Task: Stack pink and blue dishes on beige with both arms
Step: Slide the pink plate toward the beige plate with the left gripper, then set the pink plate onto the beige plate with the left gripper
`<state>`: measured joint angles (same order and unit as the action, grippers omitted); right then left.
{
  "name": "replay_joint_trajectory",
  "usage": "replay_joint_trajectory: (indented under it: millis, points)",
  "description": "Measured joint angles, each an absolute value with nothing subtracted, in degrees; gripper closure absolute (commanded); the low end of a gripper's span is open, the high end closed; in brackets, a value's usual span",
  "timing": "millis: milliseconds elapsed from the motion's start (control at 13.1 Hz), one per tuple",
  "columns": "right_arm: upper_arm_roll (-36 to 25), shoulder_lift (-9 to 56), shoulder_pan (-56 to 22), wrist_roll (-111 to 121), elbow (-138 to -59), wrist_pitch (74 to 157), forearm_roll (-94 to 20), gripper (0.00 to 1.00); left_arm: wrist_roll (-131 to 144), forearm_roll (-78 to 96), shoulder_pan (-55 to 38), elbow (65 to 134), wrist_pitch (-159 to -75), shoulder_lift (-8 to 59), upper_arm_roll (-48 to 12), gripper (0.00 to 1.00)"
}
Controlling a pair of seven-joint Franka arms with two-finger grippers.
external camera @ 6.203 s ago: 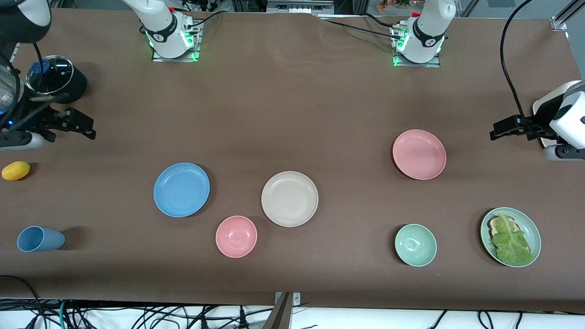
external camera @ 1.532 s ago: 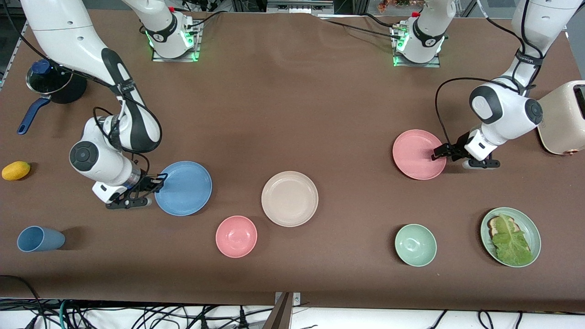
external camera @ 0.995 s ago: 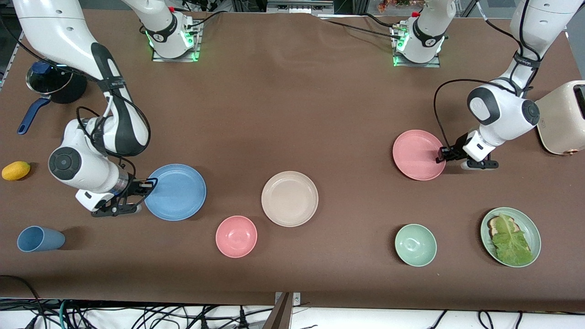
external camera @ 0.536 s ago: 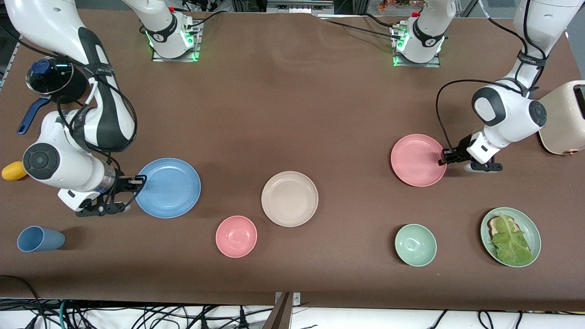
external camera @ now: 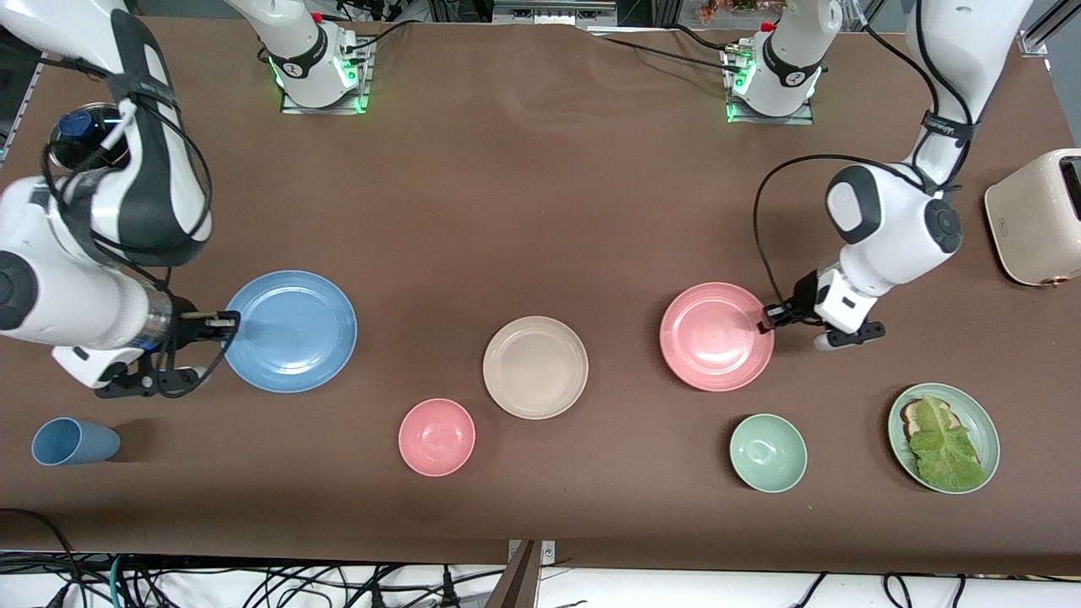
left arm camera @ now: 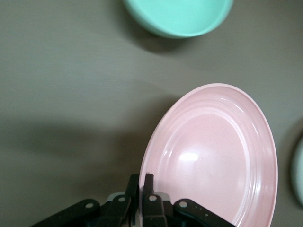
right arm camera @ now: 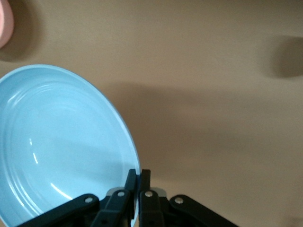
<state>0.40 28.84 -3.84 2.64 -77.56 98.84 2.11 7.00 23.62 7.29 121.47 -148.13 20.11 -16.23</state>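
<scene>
A brown bench (external camera: 524, 211) seen from above, with two white robot arms reaching in from its two ends. The left pincer (external camera: 770, 317) is pressed together on the rim of the pink plate (external camera: 716, 336), gripping the edge that faces the left arm's end of the bench; the plate is lifted and casts a shadow on the surface below. In the left wrist view the pink plate (left arm camera: 213, 156) rises from between the closed fingers (left arm camera: 148, 187), tilted above the bench, with a mint-green bowl (left arm camera: 180, 16) past it. The right pincer (external camera: 221, 322) is pinching the rim of the blue plate (external camera: 290, 331) in the same way, on the edge facing the right arm's end, and that plate is also raised. The right wrist view shows the blue plate (right arm camera: 61, 142) held edge-on in the closed fingers (right arm camera: 144, 182). The beige plate (external camera: 535, 367) lies flat between the two held plates, apart from both, with open brown surface on each side of it. A small pink bowl (external camera: 437, 437) sits just beside the beige plate, nearer the front camera. A mint-green bowl (external camera: 768, 453) lies nearer the camera than the pink plate, and a green plate of lettuce (external camera: 943, 437) lies beside that bowl. A blue cup (external camera: 74, 442) rests on its side near the right arm's end, and a cream toaster (external camera: 1037, 218) stands at the left arm's end. No writing can be read.
</scene>
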Motion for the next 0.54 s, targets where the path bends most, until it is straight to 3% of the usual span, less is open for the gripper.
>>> replay_joint_trajectory:
  millis: [230, 536]
  points:
    - [0.1, 28.9, -3.2, 4.0, -76.1, 97.4, 2.1, 1.0, 18.6, 23.6, 1.9, 116.1, -146.9, 21.7, -16.3, 1.0]
    - [0.0, 29.5, -2.0, 6.4, -76.1, 97.4, 2.1, 1.0, 31.5, 23.6, -6.3, 107.0, -146.9, 28.7, -15.8, 1.0]
